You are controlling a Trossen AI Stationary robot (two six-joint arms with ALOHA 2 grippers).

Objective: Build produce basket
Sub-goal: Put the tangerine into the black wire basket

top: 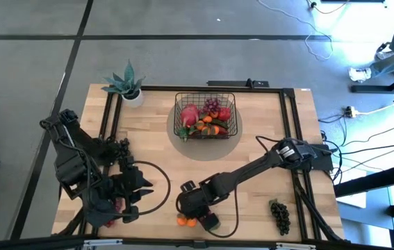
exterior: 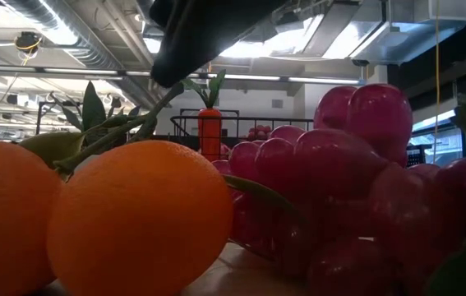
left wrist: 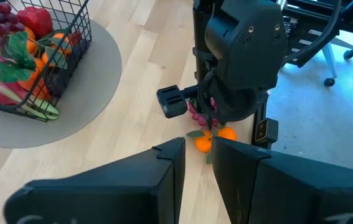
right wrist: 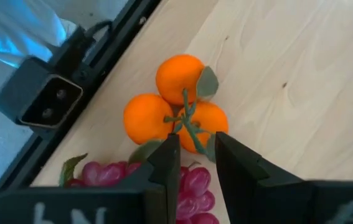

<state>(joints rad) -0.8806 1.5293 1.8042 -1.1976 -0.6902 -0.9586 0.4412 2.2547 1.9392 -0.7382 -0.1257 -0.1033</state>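
Wood-top bench [top: 155, 139] w/ black frame rails, grey floor around it. Going L to R as I see it from the high cam.

Far L corner: spiky green potted plant [top: 127, 85] in white pot. L arm parked at near L of bench; left gripper [left wrist: 198, 163] well apart from the produce, its jaws show only a narrow gap w/ nothing between them — can't tell if that counts as released. Something small and red lies under the L arm by the near edge; too hidden to ID.

Centre, far side: black wire basket [top: 233, 119] on a round grey mat [top: 183, 147]. Inside: red pepper, purple grapes, small oranges, green leaves.

Near edge, centre: right gripper [right wrist: 192, 163] down low over the orange cluster [right wrist: 173, 102], three oranges on a green stem. Jaws hover above the stem, nearly closed; not down around it yet. Red grape bunch [right wrist: 188, 183] touching the oranges, partly under the jaws.

Near R corner: dark grape bunch [top: 278, 214], alone, well apart from both arms.
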